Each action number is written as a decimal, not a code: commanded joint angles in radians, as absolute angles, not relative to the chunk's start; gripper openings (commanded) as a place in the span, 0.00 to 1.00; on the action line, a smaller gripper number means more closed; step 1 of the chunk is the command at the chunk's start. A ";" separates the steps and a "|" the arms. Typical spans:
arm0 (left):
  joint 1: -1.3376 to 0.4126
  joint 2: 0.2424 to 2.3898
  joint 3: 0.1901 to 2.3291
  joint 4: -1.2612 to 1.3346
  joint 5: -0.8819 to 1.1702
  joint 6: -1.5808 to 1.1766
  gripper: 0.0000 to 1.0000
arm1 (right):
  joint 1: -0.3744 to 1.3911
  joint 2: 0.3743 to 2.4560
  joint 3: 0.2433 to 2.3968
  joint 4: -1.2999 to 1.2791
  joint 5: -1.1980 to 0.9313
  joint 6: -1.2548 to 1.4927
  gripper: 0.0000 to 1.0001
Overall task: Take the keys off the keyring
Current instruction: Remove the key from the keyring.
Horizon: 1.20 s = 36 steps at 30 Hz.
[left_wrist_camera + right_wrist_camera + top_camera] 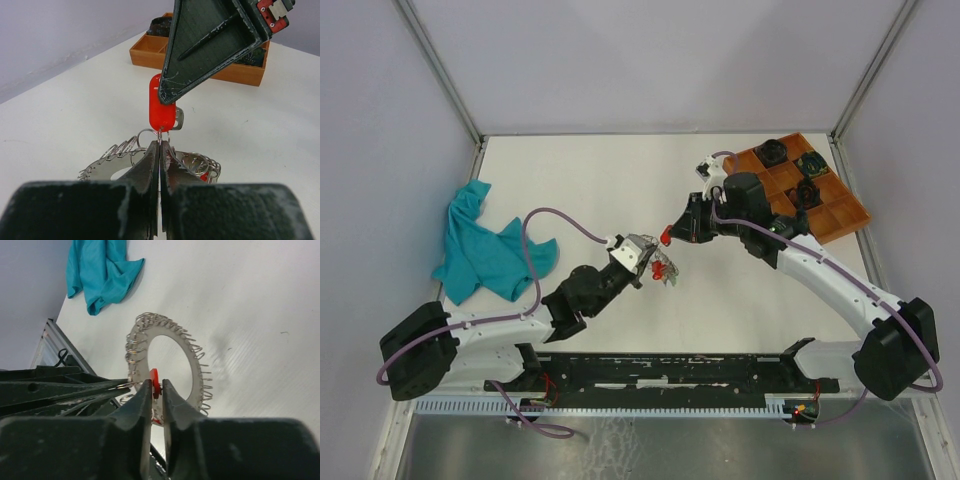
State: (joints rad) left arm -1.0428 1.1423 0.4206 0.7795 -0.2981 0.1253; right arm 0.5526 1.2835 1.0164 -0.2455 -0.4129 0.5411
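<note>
left gripper (159, 146) clamped tight on the keyring (156, 326) rim. right gripper (156, 385) barely parted around the red tag (161, 115) just beside it; grip unclear. right wrist alone shows the whole ring; left wrist shows a key (178, 119) behind the tag.

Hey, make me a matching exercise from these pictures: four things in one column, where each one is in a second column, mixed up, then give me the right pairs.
Things:
1. red key tag
2. teal cloth
3. wooden tray
4. keyring

Places:
A. far right corner of the table
B. held up at the shut tips of the left gripper
C. between the fingers of the right gripper
D. left side of the table

Pairs: 1-C, 2-D, 3-A, 4-B.
</note>
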 commanded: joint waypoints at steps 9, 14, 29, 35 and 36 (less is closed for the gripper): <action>-1.016 1.017 0.423 0.866 -0.189 0.173 0.03 | 0.505 1.210 1.063 -0.254 -0.509 0.302 0.61; -1.001 0.938 0.399 0.831 -0.061 0.175 0.03 | 0.501 1.177 1.123 -0.402 -0.835 -0.156 0.69; -0.981 0.871 0.395 0.807 0.227 0.102 0.03 | 0.562 1.194 1.201 -0.668 -1.145 -0.680 0.39; -0.981 0.867 0.383 0.830 0.239 0.085 0.03 | 0.562 1.187 1.173 -0.592 -1.098 -0.569 0.28; -0.981 0.867 0.383 0.830 0.241 0.083 0.03 | 0.562 1.187 1.167 -0.588 -1.094 -0.562 0.27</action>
State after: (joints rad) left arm -0.9874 0.8879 0.3786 0.7155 0.2062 0.1150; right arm 0.5602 1.1950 1.1755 -0.6590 -1.0946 -0.6147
